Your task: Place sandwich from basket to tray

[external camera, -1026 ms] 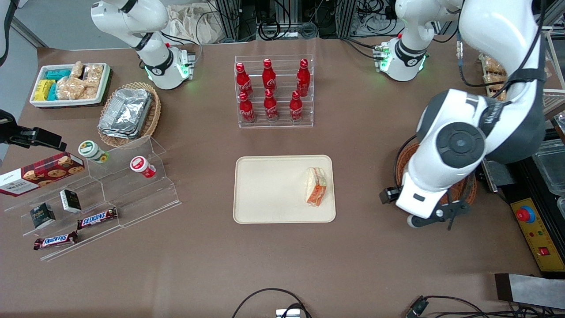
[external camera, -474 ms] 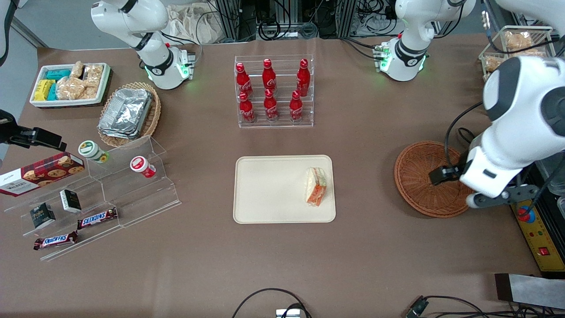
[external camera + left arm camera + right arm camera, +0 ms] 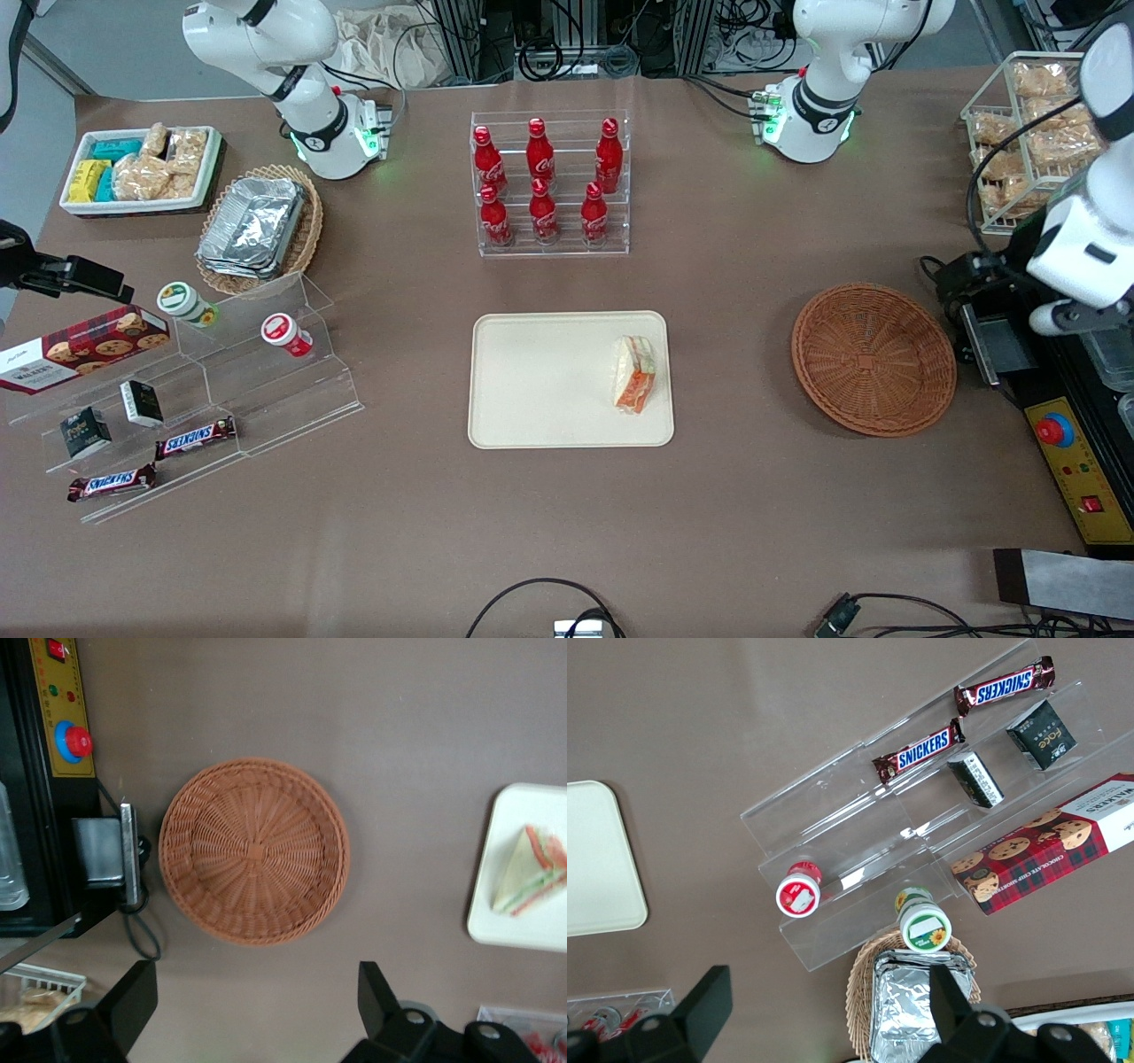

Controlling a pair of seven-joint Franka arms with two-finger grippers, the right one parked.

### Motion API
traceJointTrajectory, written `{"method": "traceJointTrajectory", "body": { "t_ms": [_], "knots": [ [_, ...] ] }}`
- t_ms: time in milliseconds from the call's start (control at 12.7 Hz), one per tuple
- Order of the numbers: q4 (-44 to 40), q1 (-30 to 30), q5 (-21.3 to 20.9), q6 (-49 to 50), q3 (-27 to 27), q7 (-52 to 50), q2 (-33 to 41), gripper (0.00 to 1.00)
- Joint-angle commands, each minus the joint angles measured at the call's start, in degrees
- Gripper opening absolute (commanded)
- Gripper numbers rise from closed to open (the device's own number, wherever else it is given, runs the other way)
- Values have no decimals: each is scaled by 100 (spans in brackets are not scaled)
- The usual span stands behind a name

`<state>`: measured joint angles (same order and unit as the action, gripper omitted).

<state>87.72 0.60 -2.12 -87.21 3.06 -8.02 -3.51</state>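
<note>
Front view: the sandwich [image 3: 635, 375] lies flat on the tray [image 3: 532, 381] at its edge toward the working arm, well apart from the basket [image 3: 873, 358], to the right of which the pincer [image 3: 252, 1005] hangs with fingers spread wide, gripping nothing.

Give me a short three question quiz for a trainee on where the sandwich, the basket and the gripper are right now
1. True or false: the sandwich lies on the tray.
2. What is in the basket? A) the sandwich B) a foil container C) nothing
3. Fill in: the gripper has its fingers ____ and holds nothing.

Key
1. True. It lies at the tray's end nearest the basket.
2. C. The woven bottom shows bare in the front and left wrist views.
3. Open. The gripper hangs above the table beside the basket, at the working arm's end.
</note>
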Motion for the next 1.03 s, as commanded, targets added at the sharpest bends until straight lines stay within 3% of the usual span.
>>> {"method": "traceJointTrajectory", "body": {
  "t_ms": [0, 474, 947],
  "knots": [
    [193, -51, 115, 335, -33, 545, 429, 100],
    [184, -42, 115, 433, -25, 670, 720, 100],
    [-80, -7, 124, 644, -7, 494, 413, 100]
  ]
}}
